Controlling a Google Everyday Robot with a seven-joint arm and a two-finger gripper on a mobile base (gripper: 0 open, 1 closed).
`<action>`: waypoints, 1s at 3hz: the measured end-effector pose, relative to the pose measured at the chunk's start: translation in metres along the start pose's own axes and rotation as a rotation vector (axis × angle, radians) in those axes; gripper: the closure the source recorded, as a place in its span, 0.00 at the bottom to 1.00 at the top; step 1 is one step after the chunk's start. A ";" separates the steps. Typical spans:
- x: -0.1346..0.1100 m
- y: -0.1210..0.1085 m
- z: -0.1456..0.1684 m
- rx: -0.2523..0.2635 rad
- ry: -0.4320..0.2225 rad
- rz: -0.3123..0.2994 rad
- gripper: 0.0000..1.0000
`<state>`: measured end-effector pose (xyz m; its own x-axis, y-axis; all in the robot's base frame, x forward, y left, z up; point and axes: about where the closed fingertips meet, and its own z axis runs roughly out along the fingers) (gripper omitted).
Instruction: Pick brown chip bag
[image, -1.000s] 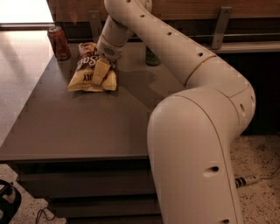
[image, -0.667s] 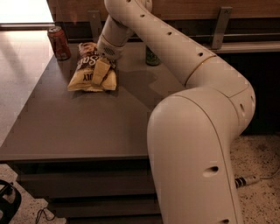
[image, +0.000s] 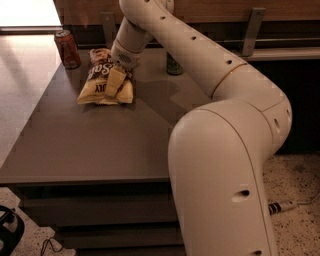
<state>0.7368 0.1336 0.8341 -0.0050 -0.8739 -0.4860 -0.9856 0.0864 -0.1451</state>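
You have the reach done and the lift still ahead of you. The gripper (image: 116, 80) is down at the brown chip bag (image: 97, 89), with its pale tip laid across the bag's upper face. The bag still lies flat on the surface (image: 100, 150), so nothing has been picked up yet.

You cannot tell from this view whether the fingers are apart, together or clamped on the foil. Only one pale part shows on top of the bag, and the wrist hides the rest. Treat the grasp as unconfirmed until the bag leaves the surface.

The bag sits directly under the gripper and touches it. Most of its width spreads out to the camera's left of the tip, and only a narrow strip shows on the other side. Its pale yellow half points toward the camera, nearer than the tip. Its dark brown half runs away from the camera, under and beyond the wrist.

The red-orange can (image: 67, 49) stands upright beyond the gripper, to the camera's left, near the bag's far end but apart from it. The green can (image: 174, 65) stands on the opposite side, partly hidden behind the arm and clear of the bag.

What is left, as I judge it, is a secure hold and then a straight lift.
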 end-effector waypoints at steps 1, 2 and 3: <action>0.000 0.000 0.000 0.000 0.000 0.000 1.00; 0.000 0.000 0.000 0.000 0.000 0.000 1.00; 0.000 0.000 0.000 0.000 0.000 0.000 1.00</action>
<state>0.7368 0.1336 0.8345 -0.0047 -0.8737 -0.4864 -0.9856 0.0863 -0.1455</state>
